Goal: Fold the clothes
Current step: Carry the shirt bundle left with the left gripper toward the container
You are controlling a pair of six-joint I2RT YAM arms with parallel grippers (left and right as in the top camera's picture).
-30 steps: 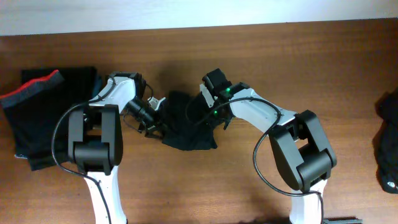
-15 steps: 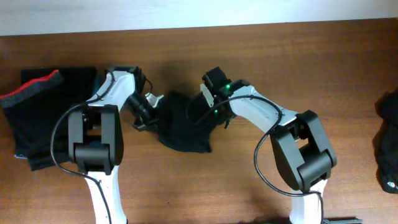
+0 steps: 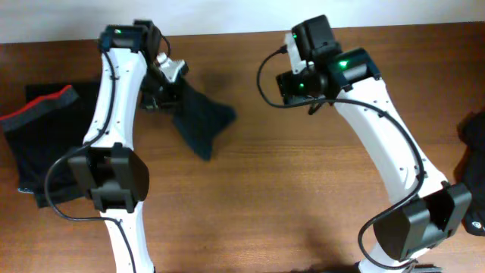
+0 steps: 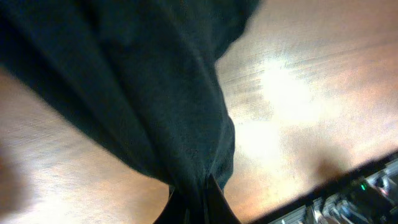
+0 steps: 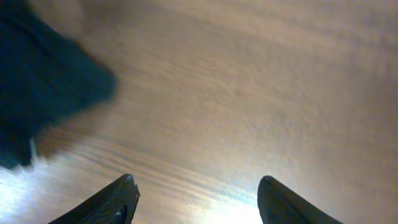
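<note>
My left gripper point(image 3: 170, 92) is raised over the back left of the table and is shut on a black garment point(image 3: 200, 123), which hangs from it in a bunch with its lower end near the wood. In the left wrist view that garment point(image 4: 137, 87) fills the upper left, and the left gripper point(image 4: 200, 202) pinches it at the bottom edge. My right gripper point(image 5: 196, 186) is open over bare wood with nothing between its fingers, and the held garment point(image 5: 43, 93) shows at the far left. In the overhead view the right gripper point(image 3: 292, 83) hangs apart to the right.
A folded black garment with a red-and-grey waistband point(image 3: 45, 129) lies at the left edge of the wooden table point(image 3: 303, 197). Another dark garment point(image 3: 474, 171) lies bunched at the right edge. A pale wall runs along the back.
The left gripper shut on the black garment and lifted it up and to the left. The right gripper opened wider and rose away to the right.
</note>
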